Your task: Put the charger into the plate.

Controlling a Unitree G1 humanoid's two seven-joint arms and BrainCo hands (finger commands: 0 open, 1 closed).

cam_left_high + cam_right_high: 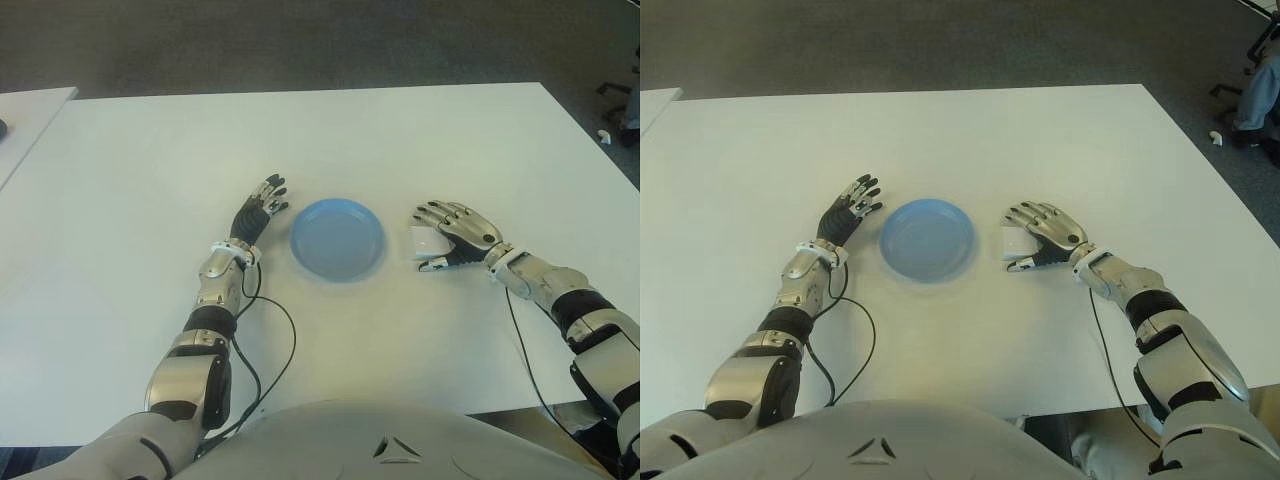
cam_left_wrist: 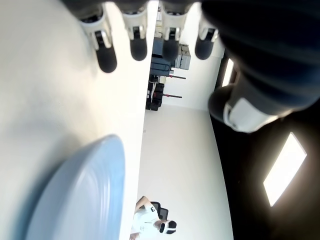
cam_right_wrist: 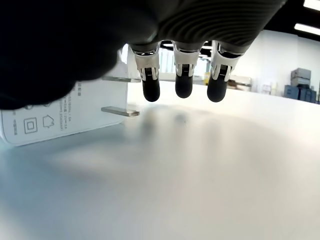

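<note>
White table, dark carpet behind.

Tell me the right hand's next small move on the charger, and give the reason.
Probably close the fingers around the charger. The right hand is over it with fingers extended, and its wrist view shows the charger lying on the table under the palm, not yet gripped. The blue plate lies empty beside it. The left hand is open on the plate's other side.
</note>
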